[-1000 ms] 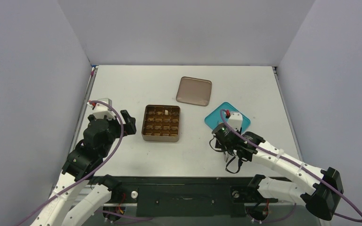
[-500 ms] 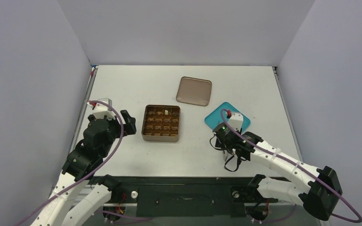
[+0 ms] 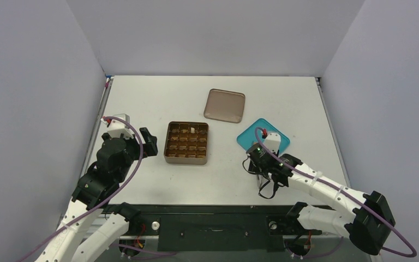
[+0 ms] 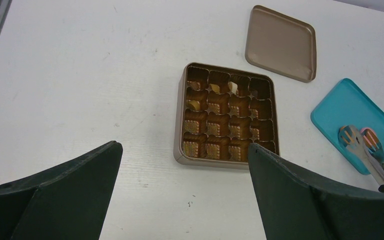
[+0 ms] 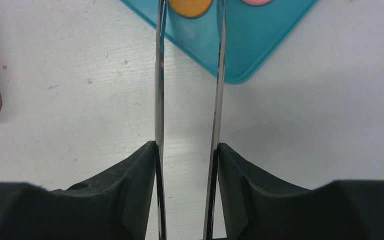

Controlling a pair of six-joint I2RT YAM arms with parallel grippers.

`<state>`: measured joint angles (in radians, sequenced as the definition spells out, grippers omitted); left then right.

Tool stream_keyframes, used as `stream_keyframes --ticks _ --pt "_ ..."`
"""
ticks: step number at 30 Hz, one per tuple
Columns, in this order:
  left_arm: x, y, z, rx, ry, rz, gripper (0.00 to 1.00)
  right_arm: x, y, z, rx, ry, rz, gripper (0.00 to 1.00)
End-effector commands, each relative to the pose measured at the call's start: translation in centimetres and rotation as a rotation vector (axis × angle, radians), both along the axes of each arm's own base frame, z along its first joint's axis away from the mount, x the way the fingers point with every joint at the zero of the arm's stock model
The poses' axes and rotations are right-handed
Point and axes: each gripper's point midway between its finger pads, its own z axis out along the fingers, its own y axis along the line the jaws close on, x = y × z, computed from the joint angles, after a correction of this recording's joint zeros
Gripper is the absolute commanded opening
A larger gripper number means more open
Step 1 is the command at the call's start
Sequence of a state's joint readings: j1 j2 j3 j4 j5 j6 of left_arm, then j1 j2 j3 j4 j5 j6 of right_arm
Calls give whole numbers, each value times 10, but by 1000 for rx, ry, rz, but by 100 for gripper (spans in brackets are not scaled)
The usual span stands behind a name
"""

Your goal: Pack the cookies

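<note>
An orange cookie [image 5: 190, 7] and a pink cookie [image 5: 257, 1] lie on the teal plate [image 5: 240, 50]. My right gripper [image 5: 186, 150] is shut on metal tongs [image 5: 160, 75]. The two tong blades stand apart on either side of the orange cookie; their tips are cut off at the view's top edge. The left wrist view shows the tongs [image 4: 375, 157] over both cookies on the plate [image 4: 340, 102]. The brown gridded tin [image 4: 180, 150] holds a cream-white piece [image 4: 233, 88] in its far row. My left gripper [image 4: 182, 146] is open and empty, just left of the tin.
The tin's flat brown lid [image 3: 225, 105] lies behind the tin [image 3: 186, 159], left of the teal plate [image 3: 248, 136]. Grey walls close in the table on three sides. My right gripper [image 3: 262, 164] sits in front of the plate, my left gripper [image 3: 148, 143] left of the tin.
The right arm has shifted slightly, keeping the tongs at the plate. The left arm has not moved.
</note>
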<state>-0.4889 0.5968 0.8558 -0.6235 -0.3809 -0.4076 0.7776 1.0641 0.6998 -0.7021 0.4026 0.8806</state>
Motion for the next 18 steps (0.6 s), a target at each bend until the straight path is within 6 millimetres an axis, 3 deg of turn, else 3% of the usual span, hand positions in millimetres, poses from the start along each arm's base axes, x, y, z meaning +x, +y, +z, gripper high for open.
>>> stream_keyframes --ticks 1,11,18 --pt "5 -3 13 -25 -48 -4 97 9 6 0 30 -27 -16 43" --pt "6 -3 13 -25 -49 -1 97 11 8 1 28 -33 -10 36" --pt "6 -3 13 -24 -48 -2 97 16 5 19 18 -73 -15 28"
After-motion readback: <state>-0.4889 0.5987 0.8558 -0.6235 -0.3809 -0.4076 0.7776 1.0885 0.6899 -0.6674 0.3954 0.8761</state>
